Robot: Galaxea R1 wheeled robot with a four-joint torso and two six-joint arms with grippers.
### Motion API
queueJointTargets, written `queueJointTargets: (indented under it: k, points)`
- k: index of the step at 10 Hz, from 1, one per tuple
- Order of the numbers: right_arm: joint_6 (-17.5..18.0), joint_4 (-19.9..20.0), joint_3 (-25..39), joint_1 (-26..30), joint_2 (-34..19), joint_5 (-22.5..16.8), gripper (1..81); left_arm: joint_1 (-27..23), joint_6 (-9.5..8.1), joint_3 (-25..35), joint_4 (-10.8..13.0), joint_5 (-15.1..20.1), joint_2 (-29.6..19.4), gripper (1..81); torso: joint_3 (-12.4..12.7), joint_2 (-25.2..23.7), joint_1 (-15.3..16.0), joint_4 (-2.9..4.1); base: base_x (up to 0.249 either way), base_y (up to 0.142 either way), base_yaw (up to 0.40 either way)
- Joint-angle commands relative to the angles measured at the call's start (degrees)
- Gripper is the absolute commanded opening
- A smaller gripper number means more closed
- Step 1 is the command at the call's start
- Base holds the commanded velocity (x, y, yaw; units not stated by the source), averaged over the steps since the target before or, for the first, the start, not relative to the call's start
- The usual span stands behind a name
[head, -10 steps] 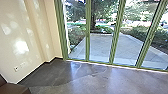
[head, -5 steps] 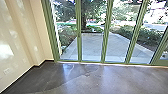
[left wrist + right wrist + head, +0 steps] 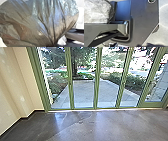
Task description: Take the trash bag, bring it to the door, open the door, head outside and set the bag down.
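The trash bag [image 3: 31, 25], thin, shiny and grey-brown, looms large in the left wrist view. Its folds draw together into a narrow neck at my left gripper [image 3: 53, 45], which is shut on it. In the right wrist view a crumpled, whitish, see-through part of a bag [image 3: 97, 11] lies behind a grey bar of the robot. How my right gripper stands cannot be made out. Ahead in the head view, a glass panel with a broad green bottom rail [image 3: 153, 104] stands at the right of the green-framed glass front.
Narrow green posts [image 3: 96, 84] divide the glass. A cream wall [image 3: 26, 84] with a dark base strip runs along the left. Polished concrete floor [image 3: 100, 125] reaches to the frames. Beyond the glass lie a paved path [image 3: 85, 93], bushes [image 3: 135, 82] and a tree trunk [image 3: 74, 62].
The head camera has turned to the right: the glass front and left wall have shifted left, a brown object at lower left has left the picture, and the broad-railed panel has come in.
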Motion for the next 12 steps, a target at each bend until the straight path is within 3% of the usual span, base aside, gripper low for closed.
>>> queueJointTargets:
  k: [1,12]
  points:
    - [-0.53,-0.63,0.34,1.65,0.69,-3.51,81.1,-2.43,0.6,0.07,0.46,3.43,-0.2,1.0,0.0,0.0,0.0,0.0,0.0,0.0,-0.252]
    - [-0.53,-0.63,0.16,1.65,0.78,-3.51,81.1,-2.25,0.69,0.07,0.55,3.43,-0.02,1.0,0.0,0.0,0.0,0.0,0.0,0.0,-0.252]
